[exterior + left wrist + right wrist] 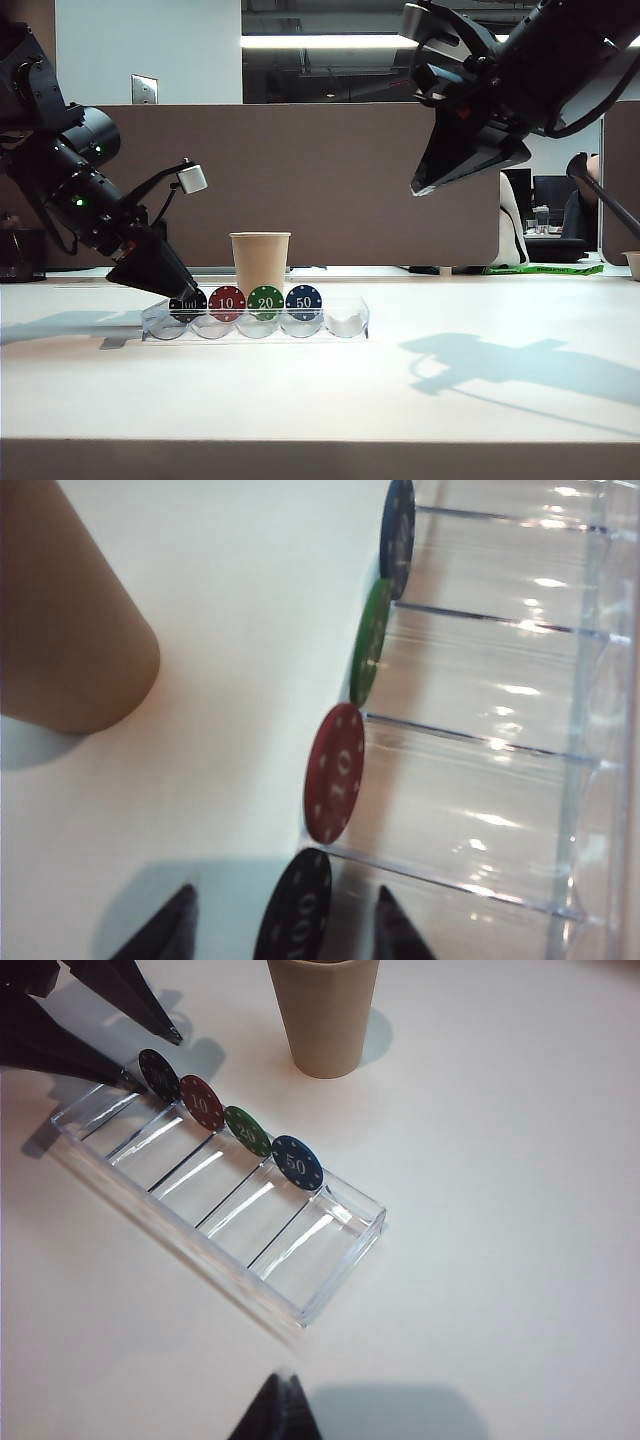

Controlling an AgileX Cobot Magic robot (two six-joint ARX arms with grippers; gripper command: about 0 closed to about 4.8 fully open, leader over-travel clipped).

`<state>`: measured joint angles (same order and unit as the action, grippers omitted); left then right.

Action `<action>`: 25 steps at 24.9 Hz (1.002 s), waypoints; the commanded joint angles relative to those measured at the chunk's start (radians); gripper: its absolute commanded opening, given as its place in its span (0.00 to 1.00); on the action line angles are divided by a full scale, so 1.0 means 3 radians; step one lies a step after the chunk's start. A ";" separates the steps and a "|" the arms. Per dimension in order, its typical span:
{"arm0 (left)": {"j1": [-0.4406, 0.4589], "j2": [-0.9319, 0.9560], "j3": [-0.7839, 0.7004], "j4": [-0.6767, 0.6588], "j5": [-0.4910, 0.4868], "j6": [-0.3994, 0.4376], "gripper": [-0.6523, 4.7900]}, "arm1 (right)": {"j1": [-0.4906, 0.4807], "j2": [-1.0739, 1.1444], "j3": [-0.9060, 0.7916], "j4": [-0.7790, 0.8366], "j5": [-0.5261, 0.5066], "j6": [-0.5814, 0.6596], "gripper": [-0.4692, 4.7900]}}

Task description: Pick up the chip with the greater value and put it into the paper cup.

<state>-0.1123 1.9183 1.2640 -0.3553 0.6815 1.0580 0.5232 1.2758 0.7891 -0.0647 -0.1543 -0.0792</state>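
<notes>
The left gripper [285,920] is down at the left end of the clear tray [352,322], its two fingers spread wide on either side of the black chip [295,908] without pinching it; in the exterior view the fingers cover part of that chip, so its number is hard to read. The paper cup [260,262] stands just behind the tray, its inside hidden. The right gripper [278,1412] hangs high on the right, holding nothing, its fingertips together.
</notes>
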 commanded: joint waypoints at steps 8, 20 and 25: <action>-0.0005 -0.0003 0.0015 0.0019 0.0006 0.0000 0.45 | 0.0001 -0.0008 0.0011 0.0056 -0.0004 0.0001 0.09; -0.0005 -0.0003 0.0015 0.0019 -0.0027 0.0000 0.43 | 0.0001 -0.0008 0.0011 0.0055 -0.0003 0.0001 0.09; -0.0005 -0.0003 0.0015 0.0019 -0.0028 -0.0003 0.37 | 0.0001 -0.0008 0.0011 0.0055 -0.0004 0.0001 0.09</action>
<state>-0.1123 1.9183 1.2640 -0.3553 0.6697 1.0573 0.5232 1.2758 0.7891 -0.0647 -0.1539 -0.0792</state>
